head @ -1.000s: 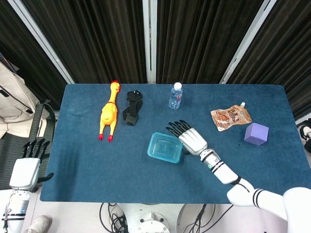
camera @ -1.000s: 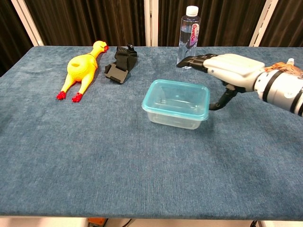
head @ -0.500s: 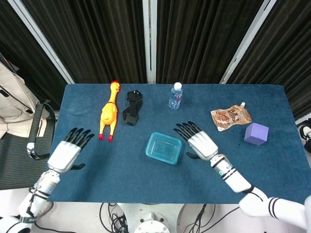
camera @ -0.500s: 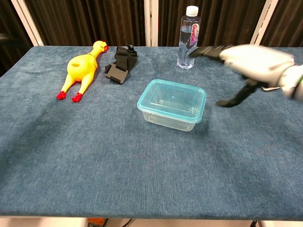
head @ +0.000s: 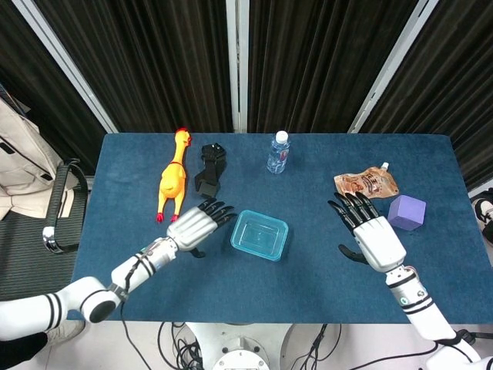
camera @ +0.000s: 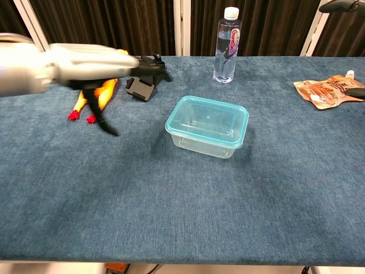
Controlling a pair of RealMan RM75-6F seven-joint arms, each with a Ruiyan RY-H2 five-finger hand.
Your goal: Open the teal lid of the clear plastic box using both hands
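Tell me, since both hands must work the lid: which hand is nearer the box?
The left hand. Its fingertips reach almost to the box, while the right hand hangs well off to the other side, near the pouch.

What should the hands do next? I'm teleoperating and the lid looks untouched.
Probably ease the left hand on to the box's near edge to brace it. That hand is open beside the box, fingers spread and not touching it, and the teal lid sits flat and closed. The right hand is open and well off to the side, so it should come in after.
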